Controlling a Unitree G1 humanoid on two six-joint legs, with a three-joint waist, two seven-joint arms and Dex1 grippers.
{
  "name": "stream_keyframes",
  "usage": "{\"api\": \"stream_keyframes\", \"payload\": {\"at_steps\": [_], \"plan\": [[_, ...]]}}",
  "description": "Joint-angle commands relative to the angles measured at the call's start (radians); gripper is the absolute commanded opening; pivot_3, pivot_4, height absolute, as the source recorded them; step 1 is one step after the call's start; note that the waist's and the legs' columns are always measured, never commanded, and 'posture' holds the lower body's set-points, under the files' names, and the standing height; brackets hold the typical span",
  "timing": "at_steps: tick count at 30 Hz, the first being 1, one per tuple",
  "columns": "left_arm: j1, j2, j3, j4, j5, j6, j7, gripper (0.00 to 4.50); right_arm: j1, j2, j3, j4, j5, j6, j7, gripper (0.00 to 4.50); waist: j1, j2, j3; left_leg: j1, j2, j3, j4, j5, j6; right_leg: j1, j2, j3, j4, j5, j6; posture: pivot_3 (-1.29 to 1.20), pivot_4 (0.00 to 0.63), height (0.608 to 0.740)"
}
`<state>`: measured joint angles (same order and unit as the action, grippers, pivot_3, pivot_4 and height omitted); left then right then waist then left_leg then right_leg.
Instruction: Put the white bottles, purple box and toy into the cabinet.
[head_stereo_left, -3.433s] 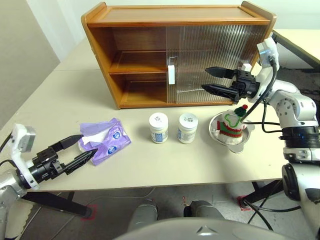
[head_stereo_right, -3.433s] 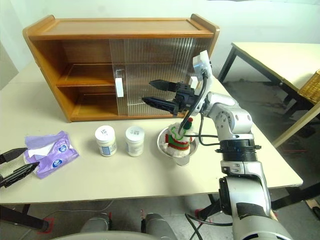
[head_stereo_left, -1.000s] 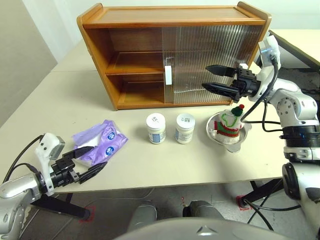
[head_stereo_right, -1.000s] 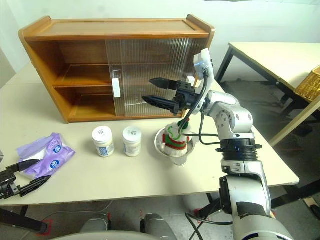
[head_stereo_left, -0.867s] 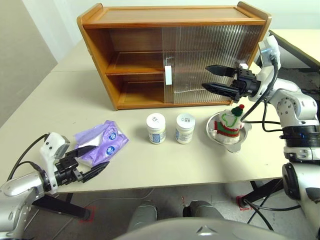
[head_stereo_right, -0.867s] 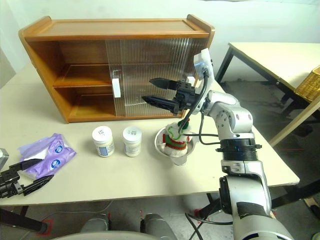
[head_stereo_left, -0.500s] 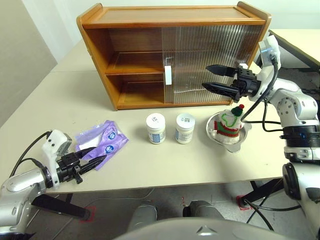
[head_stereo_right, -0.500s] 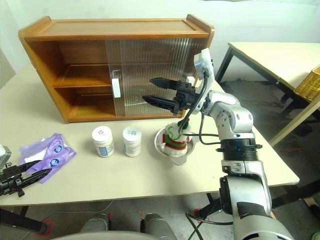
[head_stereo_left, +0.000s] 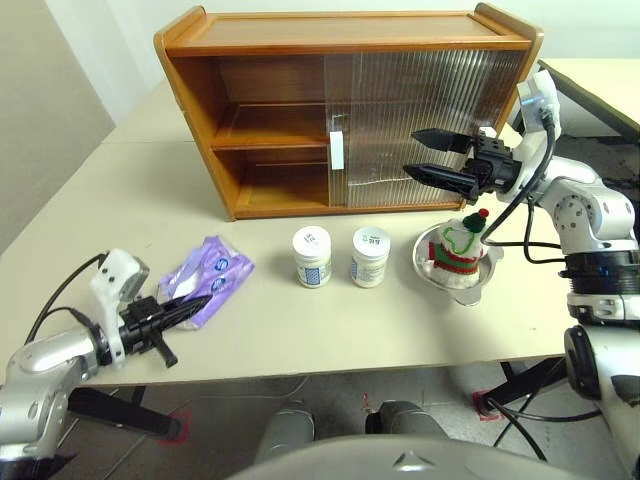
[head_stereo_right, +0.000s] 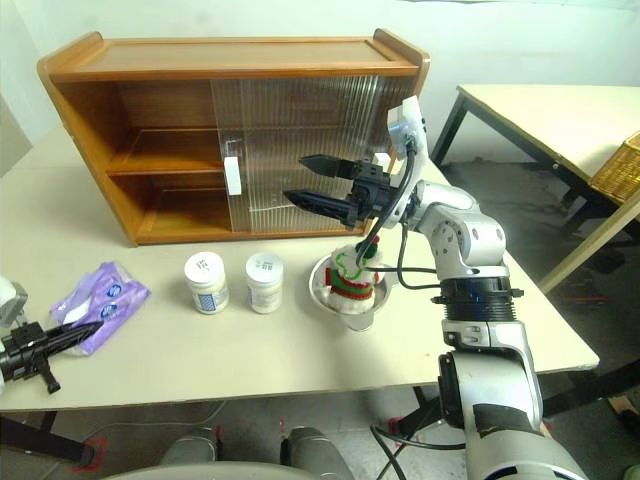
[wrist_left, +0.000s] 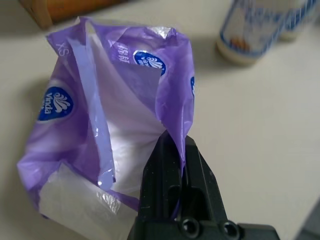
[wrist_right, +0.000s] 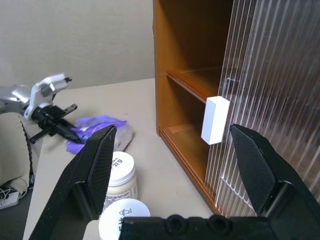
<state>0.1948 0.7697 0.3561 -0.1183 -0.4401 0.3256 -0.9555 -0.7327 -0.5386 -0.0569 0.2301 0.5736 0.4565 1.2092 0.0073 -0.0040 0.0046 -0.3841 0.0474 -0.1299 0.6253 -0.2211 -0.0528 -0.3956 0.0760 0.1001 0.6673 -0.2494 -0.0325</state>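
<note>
Left claw (head_stereo_left: 195, 302) low at the near left edge of the table (head_stereo_left: 300, 330), fingers pressed together on a fold of the purple box (head_stereo_left: 210, 280). The left wrist view gives the detail the head views lack: a thin flap of lavender wrapper pinched between the two black fingers (wrist_left: 167, 165), the rest of the pack crumpled beyond them, blue round logos visible, white tissue at the near end. From the head, the pack looks drawn out toward the claw; cannot tell whether it is lifted off the table.

Right claw (head_stereo_left: 420, 156) held level in front of the cabinet (head_stereo_left: 350, 100), above the toy (head_stereo_left: 460, 245), fingers wide apart and empty. The right wrist view looks between them at a white handle (wrist_right: 215, 120) on the ribbed door and the open left half of the shelves behind it.

Two white bottles (head_stereo_left: 313, 256) stand side by side mid-table, upright, lids on, just apart from each other. The toy sits in a metal bowl (head_stereo_left: 480, 280) right of them. All items lie in front of the cabinet, on the table.
</note>
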Motion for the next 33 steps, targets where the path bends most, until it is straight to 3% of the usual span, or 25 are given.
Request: {"api": "stream_keyframes", "payload": {"at_steps": [1,19,28,33], "plan": [[-0.114,0.002,0.021,-0.081,-0.078,0.100,0.066,0.03,-0.021,0.004,0.003,0.010,-0.015,-0.017,0.001,4.50,0.001,0.000,0.000,0.000,0.000,0.000,0.000,0.000,0.000,0.000,0.000,0.000,0.000,0.000,0.000,0.03,0.000,0.740],[-0.528,-0.049,-0.007,-0.172,-0.217,0.444,0.376,0.03,-0.005,0.021,0.004,0.002,-0.013,-0.027,-0.007,4.50,0.005,-0.002,0.001,0.005,-0.001,0.003,0.009,0.002,0.004,0.010,0.007,0.000,0.000,0.003,0.005,0.01,0.000,0.740],[-0.758,-0.208,-0.082,-0.051,-0.200,0.516,0.549,0.03,0.003,0.037,0.004,-0.005,-0.013,-0.034,-0.015,4.50,0.003,-0.003,0.002,0.008,-0.004,0.002,0.014,0.001,0.005,0.015,0.001,0.001,0.000,0.003,0.005,0.00,0.000,0.740],[-0.849,-0.286,-0.123,0.078,-0.117,0.489,0.653,0.03,0.007,0.040,0.003,-0.009,-0.012,-0.036,-0.019,4.50,0.005,-0.004,0.002,0.008,-0.004,0.003,0.015,0.001,0.006,0.016,0.002,0.001,0.000,0.003,0.007,-0.01,0.000,0.740]]}}
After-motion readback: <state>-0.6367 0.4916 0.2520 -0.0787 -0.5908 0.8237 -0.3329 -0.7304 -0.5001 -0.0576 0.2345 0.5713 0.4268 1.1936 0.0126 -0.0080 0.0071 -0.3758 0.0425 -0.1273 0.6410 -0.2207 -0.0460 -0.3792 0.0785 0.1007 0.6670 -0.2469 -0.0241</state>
